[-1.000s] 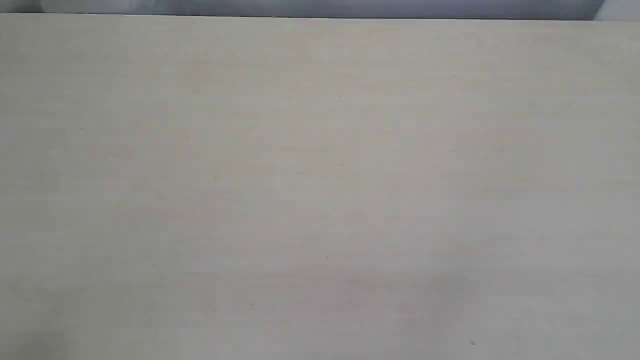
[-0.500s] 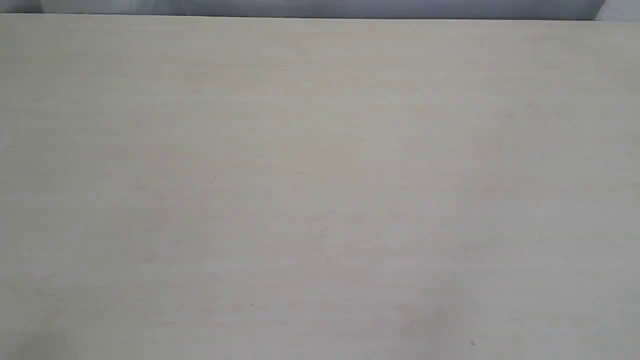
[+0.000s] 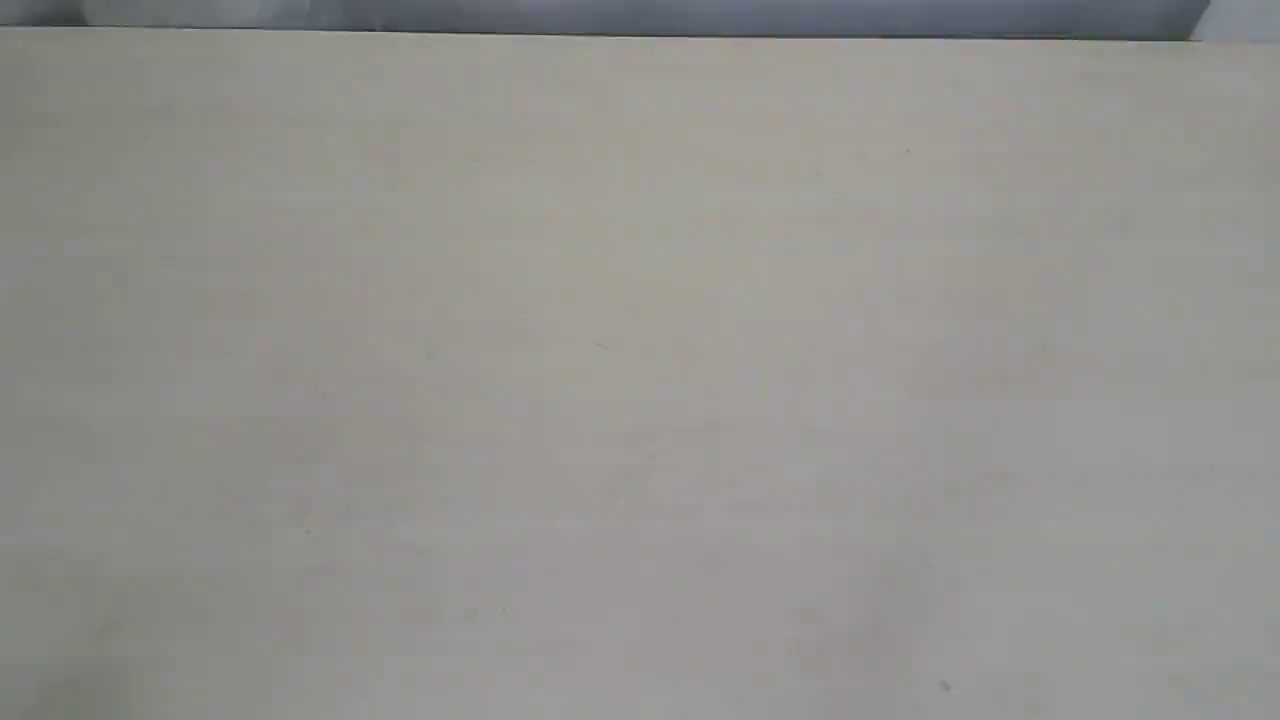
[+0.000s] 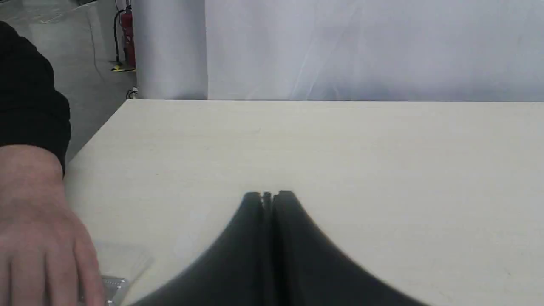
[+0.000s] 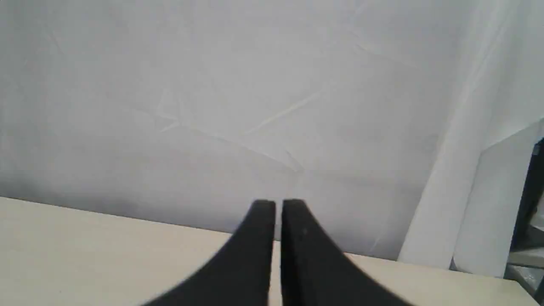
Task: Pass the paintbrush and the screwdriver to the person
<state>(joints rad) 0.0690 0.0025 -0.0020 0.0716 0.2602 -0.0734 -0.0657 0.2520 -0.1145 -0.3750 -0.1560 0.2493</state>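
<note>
The exterior view holds only the bare pale table [image 3: 640, 380]; neither gripper shows there. In the left wrist view my left gripper [image 4: 267, 195] is shut with nothing between its black fingers, low over the table. The person's hand [image 4: 38, 238], in a black sleeve, rests on the table beside it, back of the hand up. Under its fingers lie a silver ferrule and pale bristles that look like the paintbrush [image 4: 114, 282]; its handle is hidden. My right gripper [image 5: 278, 205] is shut and holds nothing, raised above the table, well back from its far edge. The screwdriver is out of view.
A white curtain [image 4: 361, 46] hangs behind the table's far edge [image 4: 331, 101]. The table's corner [image 4: 127, 102] drops to a grey floor with a red fire extinguisher [image 4: 127, 38]. A dark frame [image 5: 531, 195] stands past the curtain in the right wrist view.
</note>
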